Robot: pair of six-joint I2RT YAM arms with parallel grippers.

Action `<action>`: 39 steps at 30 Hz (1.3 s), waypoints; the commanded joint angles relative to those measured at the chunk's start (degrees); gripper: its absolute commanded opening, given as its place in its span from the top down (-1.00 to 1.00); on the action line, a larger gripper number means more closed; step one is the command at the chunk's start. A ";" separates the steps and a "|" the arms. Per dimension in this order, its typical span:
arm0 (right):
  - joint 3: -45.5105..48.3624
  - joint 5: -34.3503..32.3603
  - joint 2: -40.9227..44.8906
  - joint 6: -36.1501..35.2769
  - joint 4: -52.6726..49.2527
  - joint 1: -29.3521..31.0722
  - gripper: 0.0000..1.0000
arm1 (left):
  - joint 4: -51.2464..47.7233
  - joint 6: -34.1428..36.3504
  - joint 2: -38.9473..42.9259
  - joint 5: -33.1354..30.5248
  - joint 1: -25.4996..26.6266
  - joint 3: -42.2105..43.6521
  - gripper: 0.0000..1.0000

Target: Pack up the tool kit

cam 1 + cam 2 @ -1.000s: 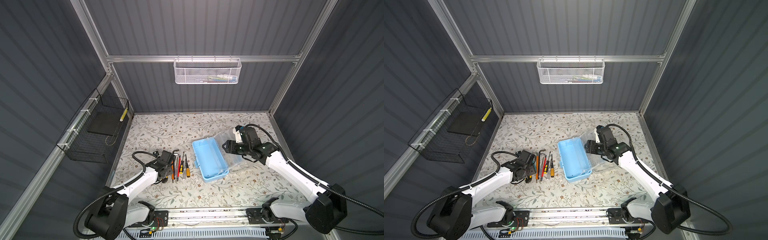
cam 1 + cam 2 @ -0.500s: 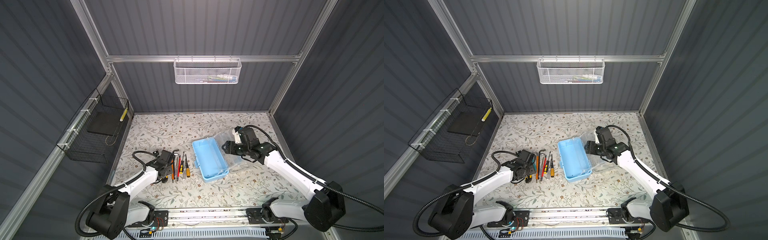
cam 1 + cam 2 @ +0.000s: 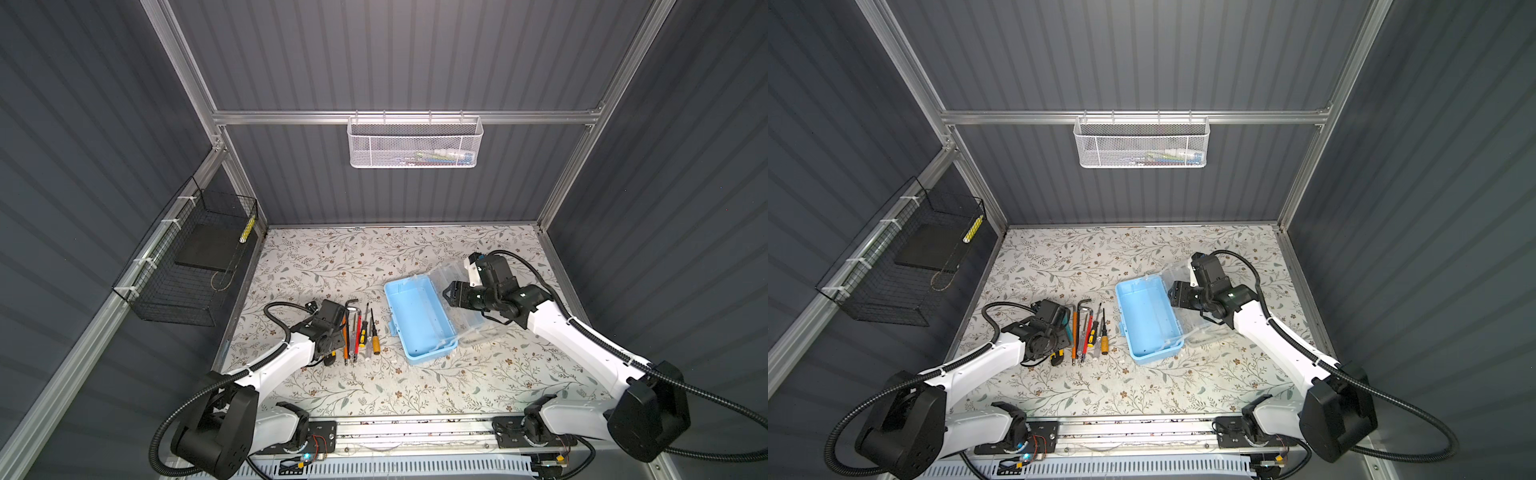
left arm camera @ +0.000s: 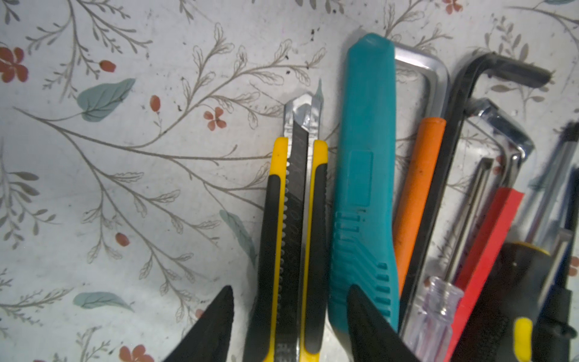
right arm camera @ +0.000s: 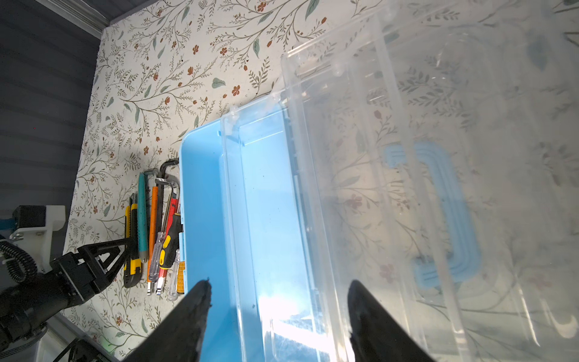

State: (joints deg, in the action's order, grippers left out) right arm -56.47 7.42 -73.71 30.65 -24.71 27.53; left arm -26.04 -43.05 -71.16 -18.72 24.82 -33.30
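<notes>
The light-blue box (image 3: 417, 320) (image 3: 1148, 320) lies open on the floral table, its clear lid (image 5: 407, 125) folded back flat with the blue handle (image 5: 445, 213) under it. Left of the box is a row of tools: yellow-black utility knife (image 4: 294, 219), teal tool (image 4: 363, 188), hex keys (image 3: 352, 300) and screwdrivers (image 3: 375, 340). My left gripper (image 4: 291, 290) is open and low over the row. Its jaws straddle the knife, with a gap on one side and the other finger over the teal tool. My right gripper (image 5: 277, 294) (image 3: 448, 293) hangs open above the box's hinge side and holds nothing.
A white mesh basket (image 3: 415, 143) hangs on the back wall. A black wire basket (image 3: 187, 266) on the left wall holds a dark slab. The arms' base rail (image 3: 415, 428) runs along the front edge.
The left wrist has stayed over the left end of the tool row. The right arm and the box have not moved.
</notes>
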 commanded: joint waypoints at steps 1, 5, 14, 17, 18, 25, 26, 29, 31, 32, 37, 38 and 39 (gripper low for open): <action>0.67 0.79 -1.43 0.11 0.52 0.04 -0.39 | -1.23 0.71 0.81 0.76 -0.47 0.35 -0.18; 1.26 1.24 -1.79 0.33 1.30 0.02 -0.39 | -2.16 0.17 1.47 0.33 -0.56 0.71 -0.18; 1.27 2.52 -3.62 0.61 1.87 -0.23 -0.39 | -3.00 0.06 -0.31 0.54 -0.92 0.27 -0.16; 1.47 2.56 -3.63 0.57 2.10 -0.34 -0.39 | -2.71 0.34 -1.62 0.54 -1.00 -0.32 -0.14; 1.47 2.65 -3.72 0.55 2.10 -0.39 -0.39 | -2.62 0.45 -1.91 0.58 -1.00 -0.45 -0.13; 2.19 3.63 -4.07 0.58 2.17 -1.37 -0.40 | -2.46 0.67 -3.81 0.83 -1.09 -1.20 -0.01; 2.22 3.81 -4.22 0.61 2.15 -1.55 -0.40 | -2.44 0.80 -3.97 0.82 -1.09 -1.27 -0.01; 2.18 4.24 -4.59 0.47 2.12 -1.77 -0.40 | -2.48 0.79 -4.64 0.81 -1.09 -1.59 -0.01; 2.23 4.47 -4.72 0.51 3.51 -1.95 -0.39 | -2.42 0.91 -5.06 1.03 -1.09 -1.86 0.02; 2.24 4.62 -4.69 0.54 3.79 -1.98 -0.40 | -2.19 0.96 -5.37 1.21 -1.09 -1.94 0.02; 2.40 4.88 -4.95 0.59 4.03 -2.39 -0.40 | -1.92 1.35 -6.43 1.57 -1.11 -2.57 0.03; 2.41 4.92 -5.03 0.60 4.14 -2.47 -0.40 | -1.80 1.53 -6.45 1.53 -1.09 -2.56 0.04; 2.49 5.06 -5.02 0.64 4.14 -2.61 -0.40 | -1.64 1.50 -6.38 1.56 -1.09 -2.63 0.05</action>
State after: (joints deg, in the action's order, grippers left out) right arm -54.68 11.70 -78.32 31.05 -20.99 25.36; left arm -27.20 -42.59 -76.97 -17.93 24.16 -34.70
